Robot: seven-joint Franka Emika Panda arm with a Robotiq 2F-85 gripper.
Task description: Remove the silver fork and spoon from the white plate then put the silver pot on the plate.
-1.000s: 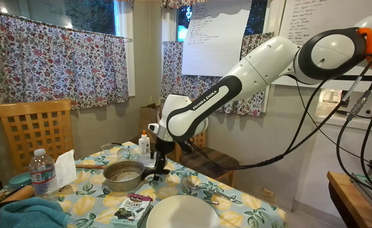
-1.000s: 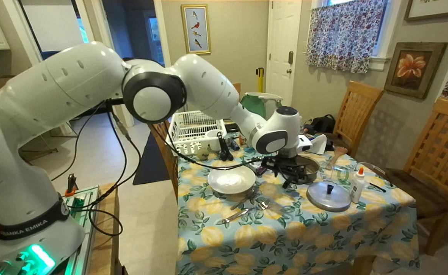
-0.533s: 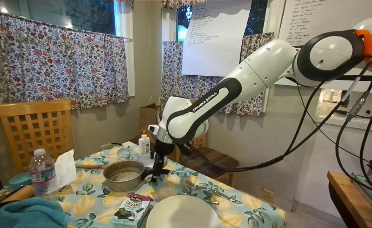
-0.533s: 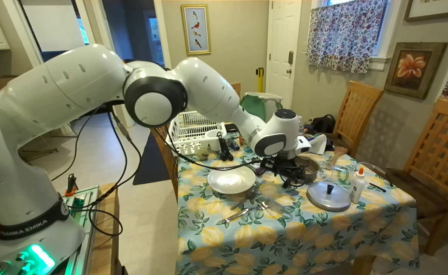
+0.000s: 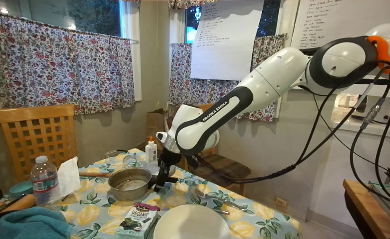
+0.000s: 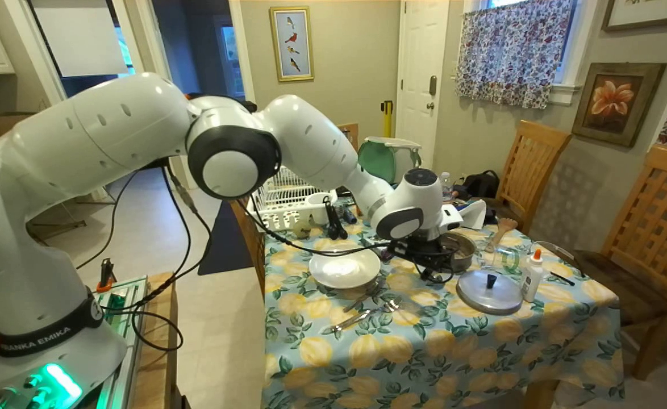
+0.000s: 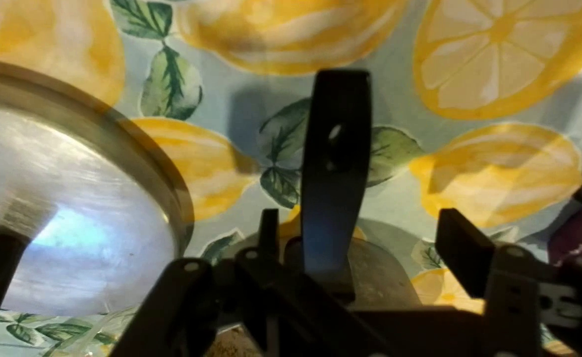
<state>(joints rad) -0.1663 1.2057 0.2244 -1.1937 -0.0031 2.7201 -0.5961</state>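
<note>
The silver pot [image 5: 128, 184] stands on the table in both exterior views [image 6: 465, 254]. In the wrist view its side [image 7: 380, 277] and its dark handle [image 7: 338, 163] show. My gripper [image 7: 363, 238] is open, with its two fingers on either side of the handle, the left one closer to it. In both exterior views the gripper [image 5: 159, 188] is low beside the pot at the handle [image 6: 429, 275]. The white plate [image 5: 191, 224] has nothing on it. The silver fork [image 5: 220, 199] and spoon [image 5: 224, 212] lie on the cloth beside the plate; the plate partly hides the spoon.
A silver lid [image 6: 490, 292] with a dark knob and a glue bottle [image 6: 532, 277] stand close to the pot. A seaweed snack box [image 5: 138, 220] lies between pot and plate. A water bottle [image 5: 45, 182], folded white paper [image 5: 69, 176] and a white rack [image 6: 288, 213] stand further off.
The arm has come down a little. The gripper has tilted, its fingertips shifting slightly down and toward the pot. The pot, plate, fork and spoon have not moved.
</note>
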